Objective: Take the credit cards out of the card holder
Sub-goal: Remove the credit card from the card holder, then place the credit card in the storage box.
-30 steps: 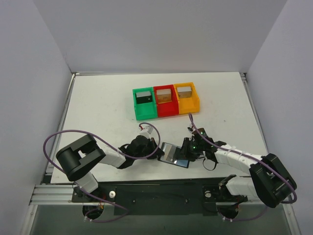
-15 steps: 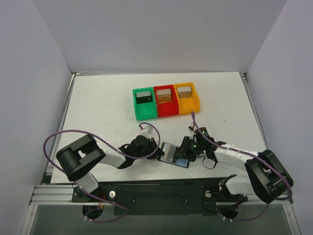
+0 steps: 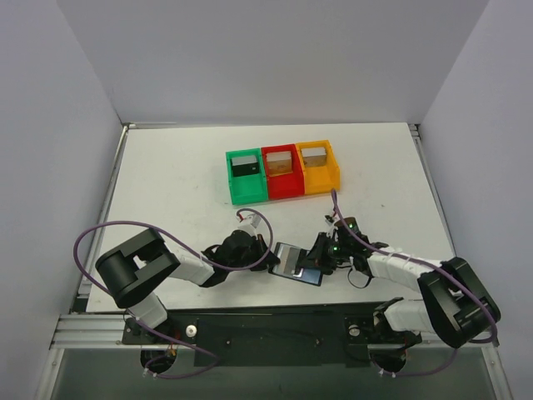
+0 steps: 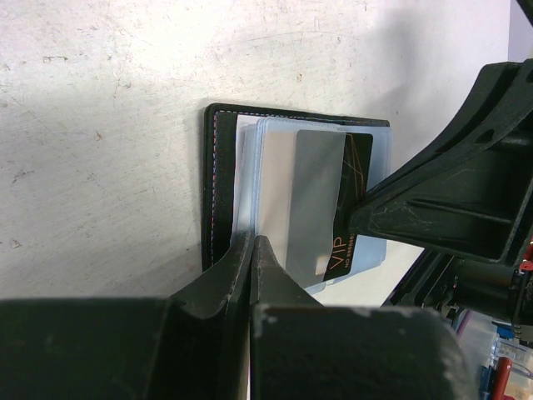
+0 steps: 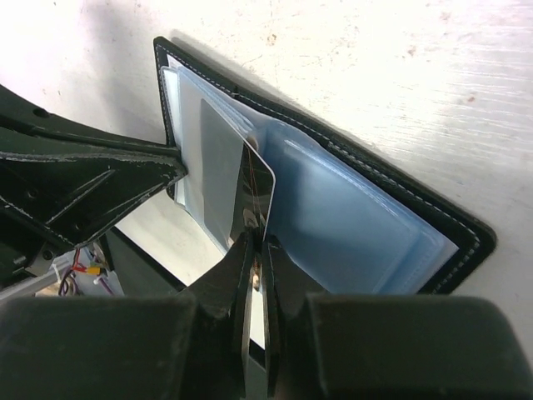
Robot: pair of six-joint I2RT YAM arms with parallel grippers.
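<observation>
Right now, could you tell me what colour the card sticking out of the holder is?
The card is black with gold VIP lettering; the left wrist view shows it best.

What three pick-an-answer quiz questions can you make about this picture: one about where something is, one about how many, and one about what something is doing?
1. Where is the card holder?
A) on the table, between the left end effector and the right end effector
B) lifted high in the air
C) up against the back wall

2. How many coloured bins stand at the far side?
A) two
B) three
C) five

3. What is the right end effector doing?
A) standing wide open
B) gripping a cable
C) shut on the black card

Answers:
1 A, the top view shows the open holder down on the table between them.
2 B, there is one green, one red and one orange.
3 C, its fingers pinch the card's edge in the right wrist view.
</observation>
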